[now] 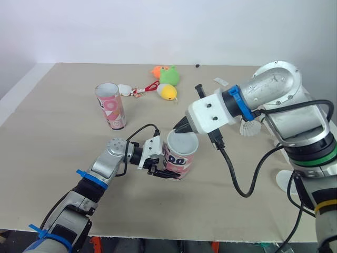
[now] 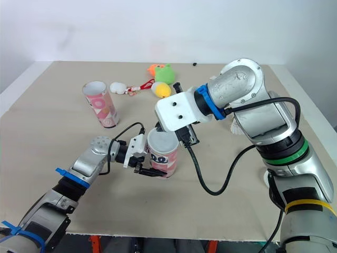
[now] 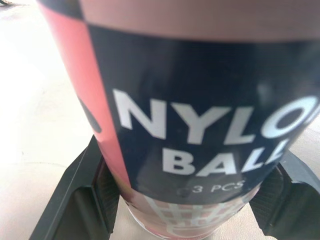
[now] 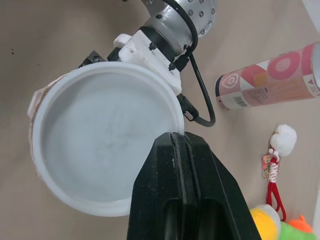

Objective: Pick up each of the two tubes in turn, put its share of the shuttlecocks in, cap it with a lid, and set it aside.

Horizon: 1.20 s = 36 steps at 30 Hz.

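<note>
Beige table (image 1: 52, 147) fills the work area, backed by a plain white wall (image 1: 105, 26). Near the table centre the left gripper (image 1: 164, 172) clamps the lower body of the held tube (image 1: 178, 161), one black finger on each side; the label reads "NYLON BALL" in the left wrist view. The tube leans slightly, with its base at the table surface; whether it touches cannot be told. The lid (image 4: 107, 150), white and round, lies across the tube mouth. The right gripper (image 4: 172, 136) comes in from above with its fingers pressed together on the lid rim at the far side. In the eye views the white right wrist housing covers the far part of the tube mouth, and a black cable (image 1: 237, 182) loops from it down over the table just right of the tube. The second tube (image 1: 110, 105) stands upright and uncapped at the far left, well apart. Along the far side lie a green plush (image 1: 169, 75), an orange plush (image 1: 157, 70) and a yellow plush (image 1: 168, 93), close together, with a white pompom on a red cord (image 1: 131, 90) between them and the second tube. A shuttlecock (image 1: 248, 128) lies behind the right forearm. A white disc (image 1: 283, 181) lies at the right, partly hidden by the arm.
</note>
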{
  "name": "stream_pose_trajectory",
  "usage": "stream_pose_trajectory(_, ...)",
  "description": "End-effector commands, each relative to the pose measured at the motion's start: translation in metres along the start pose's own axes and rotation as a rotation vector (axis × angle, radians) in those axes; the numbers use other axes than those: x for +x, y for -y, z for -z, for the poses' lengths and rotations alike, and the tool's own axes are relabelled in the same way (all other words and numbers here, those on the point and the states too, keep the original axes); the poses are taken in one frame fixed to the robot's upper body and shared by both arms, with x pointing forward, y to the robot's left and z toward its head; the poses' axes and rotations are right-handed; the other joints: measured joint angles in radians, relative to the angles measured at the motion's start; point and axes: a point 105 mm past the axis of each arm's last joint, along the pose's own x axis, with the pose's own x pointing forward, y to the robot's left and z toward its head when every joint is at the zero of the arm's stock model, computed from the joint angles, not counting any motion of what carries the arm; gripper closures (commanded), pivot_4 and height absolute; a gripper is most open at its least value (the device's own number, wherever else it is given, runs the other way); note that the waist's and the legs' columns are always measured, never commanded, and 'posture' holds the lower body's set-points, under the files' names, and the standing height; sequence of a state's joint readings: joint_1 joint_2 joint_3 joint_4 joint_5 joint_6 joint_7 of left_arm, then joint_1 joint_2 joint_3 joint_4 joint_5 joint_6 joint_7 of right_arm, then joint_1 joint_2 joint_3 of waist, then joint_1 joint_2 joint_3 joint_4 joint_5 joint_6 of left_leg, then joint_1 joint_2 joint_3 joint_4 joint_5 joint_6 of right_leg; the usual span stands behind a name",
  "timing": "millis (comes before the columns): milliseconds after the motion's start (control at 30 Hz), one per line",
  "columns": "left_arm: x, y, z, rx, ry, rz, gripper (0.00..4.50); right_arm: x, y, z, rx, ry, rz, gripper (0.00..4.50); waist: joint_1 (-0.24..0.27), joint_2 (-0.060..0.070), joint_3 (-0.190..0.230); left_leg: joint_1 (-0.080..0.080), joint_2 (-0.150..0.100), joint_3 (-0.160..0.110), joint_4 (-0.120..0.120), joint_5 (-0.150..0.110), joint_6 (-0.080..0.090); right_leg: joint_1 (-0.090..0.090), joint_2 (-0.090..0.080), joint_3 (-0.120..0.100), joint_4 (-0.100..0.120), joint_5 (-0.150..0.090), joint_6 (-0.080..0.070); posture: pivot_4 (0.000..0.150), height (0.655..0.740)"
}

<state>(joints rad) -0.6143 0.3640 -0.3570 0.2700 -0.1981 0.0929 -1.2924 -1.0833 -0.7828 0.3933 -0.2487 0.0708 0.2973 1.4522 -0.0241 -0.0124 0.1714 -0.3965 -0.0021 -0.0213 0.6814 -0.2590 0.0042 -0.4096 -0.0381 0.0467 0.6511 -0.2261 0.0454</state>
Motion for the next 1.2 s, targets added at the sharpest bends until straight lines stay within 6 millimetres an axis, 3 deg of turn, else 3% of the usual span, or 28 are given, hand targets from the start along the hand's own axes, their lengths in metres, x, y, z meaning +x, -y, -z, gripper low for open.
stream_pose_trajectory(33,-0.008,-0.002,0.010,-0.020,-0.054,-0.023,1.53,-0.007,0.003,-0.005,-0.035,-0.012,0.049,4.42,0.000,0.000,0.000,0.000,0.000,0.000,0.000,0.000,0.000,0.000,0.000,0.000,0.000,0.000,0.000,0.150,0.7323)
stream_pose_trajectory(467,-0.008,-0.001,0.010,-0.024,-0.056,-0.023,1.53,0.002,-0.024,0.004,-0.044,-0.053,-0.113,4.42,0.000,0.000,0.000,0.000,0.000,0.000,0.000,0.000,0.000,0.000,0.000,0.000,0.000,0.000,0.000,0.150,0.7323)
stream_pose_trajectory(933,-0.010,0.001,0.011,-0.036,-0.058,-0.035,1.53,0.008,-0.015,0.013,-0.205,-0.128,-0.195,4.42,0.001,0.000,0.000,0.002,0.000,0.000,-0.001,0.000,0.000,0.002,-0.001,0.000,0.000,-0.001,0.001,0.150,0.7323)
stream_pose_trajectory(967,-0.010,0.001,0.011,-0.036,-0.058,-0.036,1.53,0.010,-0.014,0.009,-0.210,-0.103,-0.203,3.81,0.001,0.000,0.000,0.003,0.000,0.000,-0.001,0.000,0.000,0.002,0.000,0.000,0.000,-0.001,0.001,0.150,0.7323)
stream_pose_trajectory(1033,-0.009,0.000,0.010,-0.036,-0.057,-0.038,1.53,0.013,-0.014,0.004,-0.201,-0.053,-0.212,3.56,0.000,-0.001,-0.001,0.003,0.000,0.000,-0.001,0.000,0.000,0.002,0.000,0.000,0.000,-0.001,0.000,0.150,0.7323)
stream_pose_trajectory(1133,-0.009,0.000,0.010,-0.036,-0.055,-0.039,1.53,0.016,-0.011,-0.002,-0.163,0.003,-0.202,2.24,0.000,-0.001,-0.001,0.004,0.001,0.001,-0.001,0.000,0.000,0.003,0.000,0.000,0.000,0.000,-0.001,0.150,0.7323)
stream_pose_trajectory(1200,-0.009,0.000,0.010,-0.036,-0.054,-0.040,1.53,0.015,-0.007,-0.003,-0.141,0.015,-0.179,1.61,0.000,-0.001,-0.001,0.004,0.002,0.001,-0.001,0.000,0.000,0.003,0.001,0.000,0.000,0.000,-0.001,0.150,0.7323)
